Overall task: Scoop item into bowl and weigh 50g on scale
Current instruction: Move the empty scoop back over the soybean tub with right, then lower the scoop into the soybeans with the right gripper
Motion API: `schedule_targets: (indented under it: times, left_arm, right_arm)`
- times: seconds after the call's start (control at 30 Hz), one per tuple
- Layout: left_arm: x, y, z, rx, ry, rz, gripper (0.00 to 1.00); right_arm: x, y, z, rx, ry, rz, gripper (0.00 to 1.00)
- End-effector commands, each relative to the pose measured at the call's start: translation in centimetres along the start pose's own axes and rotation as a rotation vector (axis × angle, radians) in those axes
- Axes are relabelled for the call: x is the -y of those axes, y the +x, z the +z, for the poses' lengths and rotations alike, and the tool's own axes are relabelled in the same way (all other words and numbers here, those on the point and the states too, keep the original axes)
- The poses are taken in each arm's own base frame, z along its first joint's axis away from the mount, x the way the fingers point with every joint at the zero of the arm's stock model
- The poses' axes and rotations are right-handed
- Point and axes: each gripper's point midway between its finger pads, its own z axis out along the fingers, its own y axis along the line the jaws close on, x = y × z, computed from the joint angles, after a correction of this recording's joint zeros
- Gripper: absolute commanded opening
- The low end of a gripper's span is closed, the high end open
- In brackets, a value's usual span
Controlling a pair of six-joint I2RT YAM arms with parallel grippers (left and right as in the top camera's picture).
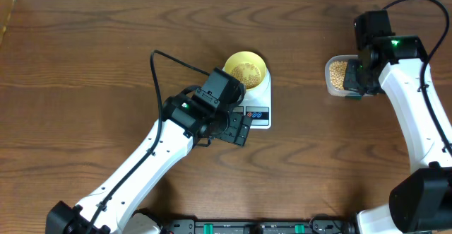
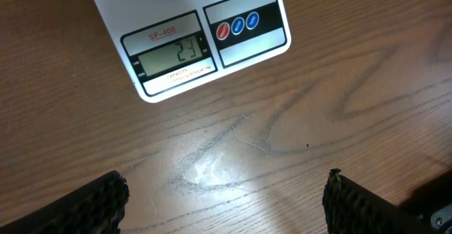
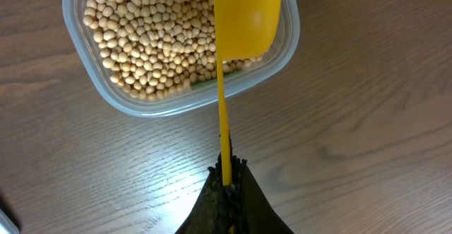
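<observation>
The pale-yellow bowl (image 1: pixel 258 62) stands on the white scale (image 1: pixel 258 114) and holds some tan beans (image 1: pixel 244 71). In the left wrist view the scale (image 2: pixel 247 50) shows 23 on its display. My left gripper (image 2: pixel 226 206) is open and empty over bare wood just in front of the scale; it also shows in the overhead view (image 1: pixel 240 129). My right gripper (image 3: pixel 226 176) is shut on the handle of a yellow scoop (image 3: pixel 244 15). The scoop's cup hangs over the right side of a clear tub (image 3: pixel 141 108) full of beans (image 3: pixel 155 43).
The clear tub (image 1: pixel 330 78) sits at the right of the table, partly under my right arm (image 1: pixel 395 71). My left arm (image 1: pixel 162 149) runs from the front left toward the scale. The rest is brown wooden tabletop.
</observation>
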Motion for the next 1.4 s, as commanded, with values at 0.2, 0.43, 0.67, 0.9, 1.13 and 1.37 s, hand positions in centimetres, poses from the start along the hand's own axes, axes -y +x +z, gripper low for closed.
schedule_targets:
  times: [0.2, 0.43, 0.67, 0.9, 1.13, 1.37]
  left_arm:
    - [-0.1, -0.2, -0.5, 0.019, -0.009, 0.025, 0.91]
    - [-0.1, -0.2, -0.5, 0.019, -0.009, 0.025, 0.91]
    - [-0.1, -0.2, -0.5, 0.019, -0.009, 0.025, 0.91]
    - [-0.1, -0.2, -0.5, 0.019, -0.009, 0.025, 0.91]
    - [-0.1, -0.2, -0.5, 0.019, -0.009, 0.025, 0.91]
    - [-0.1, -0.2, -0.5, 0.019, -0.009, 0.025, 0.91]
  right_arm:
    - [-0.4, 1.5, 2.1, -0.069, 0.018, -0.012, 0.01]
    - [-1.0, 2.0, 3.4, -0.071, -0.003, -0.010, 0.01]
    - [-2.2, 2.2, 4.4, -0.072, -0.062, -0.001, 0.01]
    - [-3.1, 2.6, 4.9, -0.092, -0.133, 0.002, 0.01]
    - [-4.5, 2.6, 4.7, -0.104, -0.226, 0.006, 0.01]
    - [-4.5, 2.5, 4.7, -0.130, -0.297, 0.034, 0.01]
